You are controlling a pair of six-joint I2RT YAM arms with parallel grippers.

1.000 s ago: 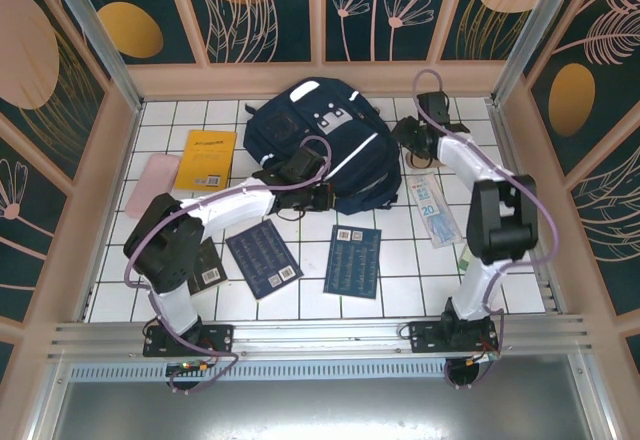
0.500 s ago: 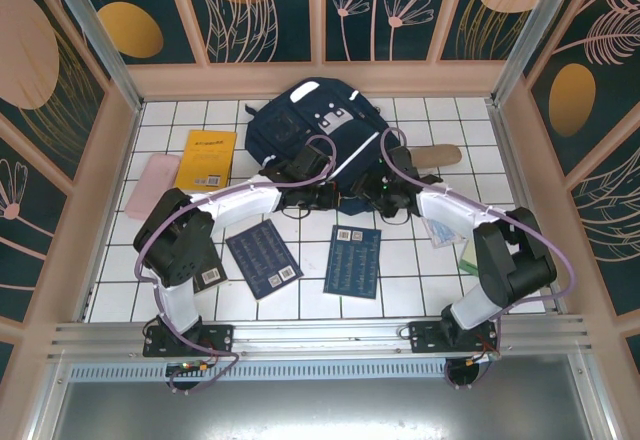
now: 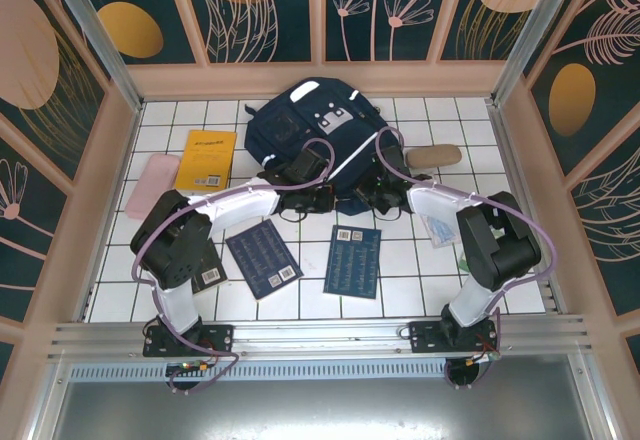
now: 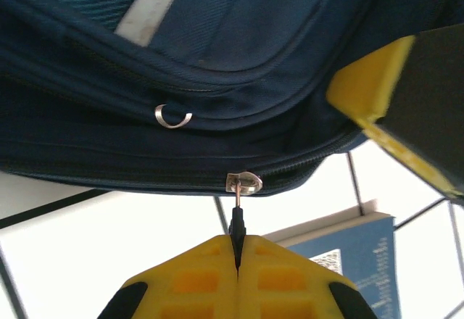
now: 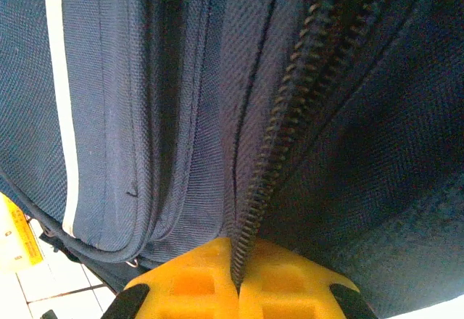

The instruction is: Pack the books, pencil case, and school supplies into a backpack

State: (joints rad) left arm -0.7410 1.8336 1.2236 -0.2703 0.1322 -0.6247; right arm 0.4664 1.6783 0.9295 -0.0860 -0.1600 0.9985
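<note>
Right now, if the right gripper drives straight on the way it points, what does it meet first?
The backpack: the right gripper's jaws are shut on its zipper, so fabric lies directly ahead, seemingly in contact.

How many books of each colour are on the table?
Yellow book: 1
Navy books: 2
Black book: 1
Total: 4

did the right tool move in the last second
Yes: the right tool came left and nearer, off the tan pouch to the backpack edge.
</note>
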